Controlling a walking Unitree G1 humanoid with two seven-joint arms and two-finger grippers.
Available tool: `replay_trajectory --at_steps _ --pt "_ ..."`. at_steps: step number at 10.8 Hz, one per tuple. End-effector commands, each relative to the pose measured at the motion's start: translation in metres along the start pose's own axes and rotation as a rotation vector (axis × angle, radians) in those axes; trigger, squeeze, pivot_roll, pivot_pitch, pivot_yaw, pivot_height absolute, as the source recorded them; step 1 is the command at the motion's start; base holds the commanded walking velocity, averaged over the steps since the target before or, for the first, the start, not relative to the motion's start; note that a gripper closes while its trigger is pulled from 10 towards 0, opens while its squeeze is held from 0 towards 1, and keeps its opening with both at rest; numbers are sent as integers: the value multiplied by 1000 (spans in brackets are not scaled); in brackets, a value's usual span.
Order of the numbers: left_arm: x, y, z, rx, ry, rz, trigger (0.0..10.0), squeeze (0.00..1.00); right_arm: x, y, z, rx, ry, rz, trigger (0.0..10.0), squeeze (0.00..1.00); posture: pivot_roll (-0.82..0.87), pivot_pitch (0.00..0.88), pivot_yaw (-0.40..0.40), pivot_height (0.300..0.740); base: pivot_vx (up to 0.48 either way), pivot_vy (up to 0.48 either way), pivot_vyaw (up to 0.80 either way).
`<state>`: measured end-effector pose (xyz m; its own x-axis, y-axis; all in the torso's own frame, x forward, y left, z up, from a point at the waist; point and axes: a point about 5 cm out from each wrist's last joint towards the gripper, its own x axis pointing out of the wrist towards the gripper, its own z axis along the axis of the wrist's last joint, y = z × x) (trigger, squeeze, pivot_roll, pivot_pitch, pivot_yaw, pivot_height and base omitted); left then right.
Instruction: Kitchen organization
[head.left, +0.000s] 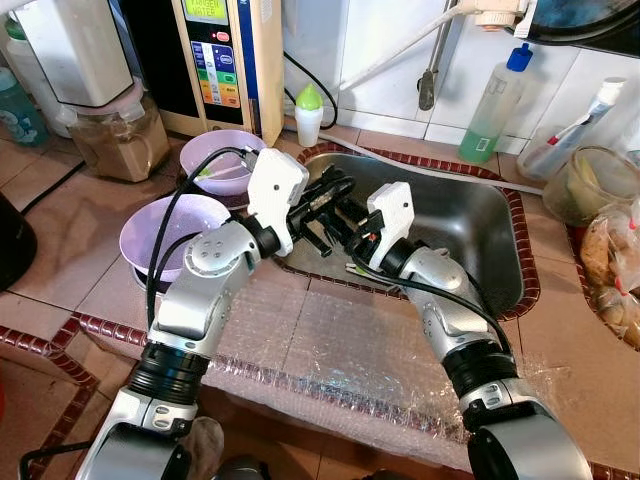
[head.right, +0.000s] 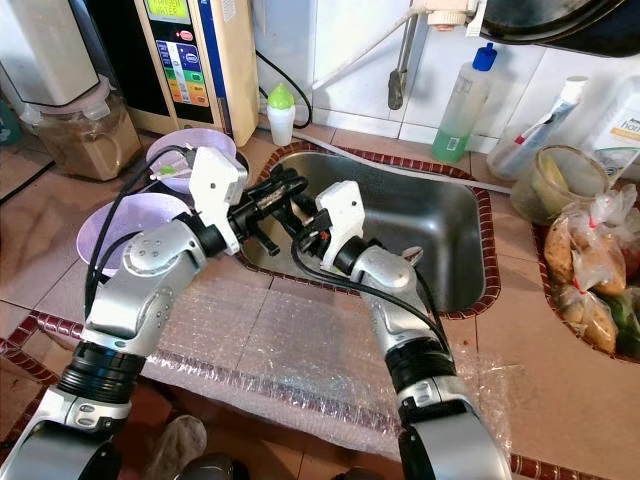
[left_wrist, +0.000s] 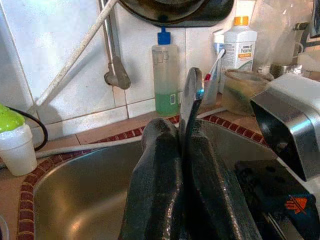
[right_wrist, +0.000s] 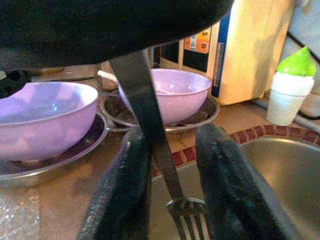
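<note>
Steel fork (right_wrist: 170, 195) hangs over the near-left corner of the sink (head.left: 480, 225), its long axis running between the two grippers, tines toward the right gripper (head.left: 352, 228) and handle end rising past the left gripper (head.left: 325, 200). The left gripper's jaws are clamped on the handle, which stands up between the black fingers (left_wrist: 155, 190) in the left wrist view. The right gripper's jaws stand narrowly apart with the fork's neck and tines between them; whether they touch it cannot be told. On the tiled counter (head.left: 80, 230) left of the sink, two lilac bowls (right_wrist: 45, 117) each sit in a shallow metal dish (right_wrist: 65, 155); what the bowls hold cannot be told. Bubble wrap (head.left: 340, 370) lies on the counter's near edge.
</note>
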<state>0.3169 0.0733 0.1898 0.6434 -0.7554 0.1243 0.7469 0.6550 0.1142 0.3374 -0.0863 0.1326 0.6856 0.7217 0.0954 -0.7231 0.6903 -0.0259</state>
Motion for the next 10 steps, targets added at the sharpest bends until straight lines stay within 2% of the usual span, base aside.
replay_trajectory --at_steps 1,4,5,7,8,9,10 --pt "2 -3 6 10 -25 -31 10000 0 -3 -11 0 5 19 -50 0 0 14 0 -34 740 0 0 0" --pt "1 -4 4 5 -20 -31 10000 0 -4 -21 -2 -21 35 -120 0 0 20 0 -42 740 0 0 0" --pt "-1 -6 0 3 -8 -30 10000 1000 -5 -28 1 -55 34 -153 0 0 19 1 -43 740 0 0 0" --pt "-4 -7 -4 2 3 -19 10000 1000 -9 -39 3 -116 54 -189 0 0 16 12 -41 740 0 0 0" --pt "-9 -5 -11 9 31 2 10000 1000 -16 -54 3 -172 100 -231 0 0 18 27 -40 740 0 0 0" --pt "-11 -5 -13 22 50 4 10000 1000 -19 -61 3 -200 121 -274 0 0 20 34 -36 740 0 0 0" --pt "-13 -5 -16 22 71 13 10000 1000 -20 -63 2 -212 131 -289 0 0 20 34 -36 740 0 0 0"
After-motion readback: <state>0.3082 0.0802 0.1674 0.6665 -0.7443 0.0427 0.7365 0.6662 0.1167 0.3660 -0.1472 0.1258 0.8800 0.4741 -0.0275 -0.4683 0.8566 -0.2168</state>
